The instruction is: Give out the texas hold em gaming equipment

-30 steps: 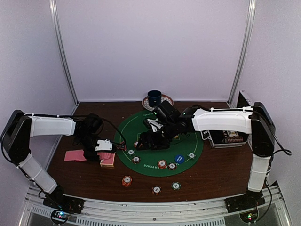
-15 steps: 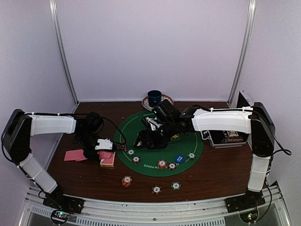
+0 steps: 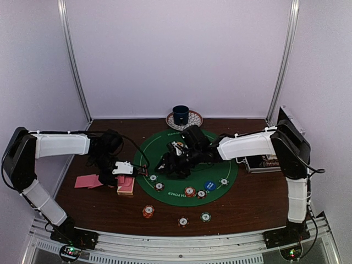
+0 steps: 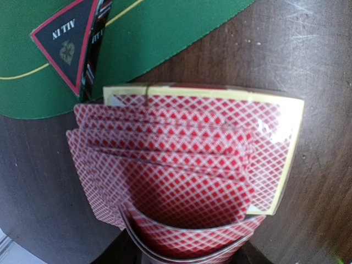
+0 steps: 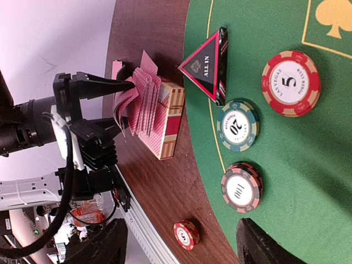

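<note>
Several pink-backed paper playing cards are now gripped by the closed left pincer just above the yellow-edged deck box, so dealing can be begun; the right pincer is open.

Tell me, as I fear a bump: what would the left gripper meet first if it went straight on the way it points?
Probably the deck, lying just beyond the fanned cards that the left gripper holds; those cards would press onto it first. Depth is unclear.

Green felt mat, blue cup, patterned saucer
</note>
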Robot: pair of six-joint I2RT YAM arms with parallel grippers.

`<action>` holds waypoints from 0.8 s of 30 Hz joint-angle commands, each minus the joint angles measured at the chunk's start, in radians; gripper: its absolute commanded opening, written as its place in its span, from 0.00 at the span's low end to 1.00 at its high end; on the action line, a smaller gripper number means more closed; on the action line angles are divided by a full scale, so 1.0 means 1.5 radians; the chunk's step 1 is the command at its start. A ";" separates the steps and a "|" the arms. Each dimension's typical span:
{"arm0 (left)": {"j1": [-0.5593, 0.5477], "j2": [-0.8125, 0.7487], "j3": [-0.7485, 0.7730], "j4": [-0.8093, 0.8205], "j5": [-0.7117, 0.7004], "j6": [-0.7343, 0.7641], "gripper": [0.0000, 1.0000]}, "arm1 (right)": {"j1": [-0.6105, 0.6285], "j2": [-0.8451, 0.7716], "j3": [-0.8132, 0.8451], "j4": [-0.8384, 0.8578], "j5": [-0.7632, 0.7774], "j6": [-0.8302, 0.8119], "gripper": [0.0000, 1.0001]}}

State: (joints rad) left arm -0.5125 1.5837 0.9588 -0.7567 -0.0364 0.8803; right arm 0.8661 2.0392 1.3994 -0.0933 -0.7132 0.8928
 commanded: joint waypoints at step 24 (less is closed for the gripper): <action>-0.016 0.066 0.043 -0.023 0.052 -0.032 0.00 | 0.009 0.060 0.012 0.152 -0.053 0.100 0.67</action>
State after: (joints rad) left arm -0.5236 1.6447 1.0157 -0.7879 -0.0635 0.8585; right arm 0.8673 2.0773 1.4002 0.0319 -0.7628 0.9791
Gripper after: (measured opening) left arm 0.446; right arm 0.688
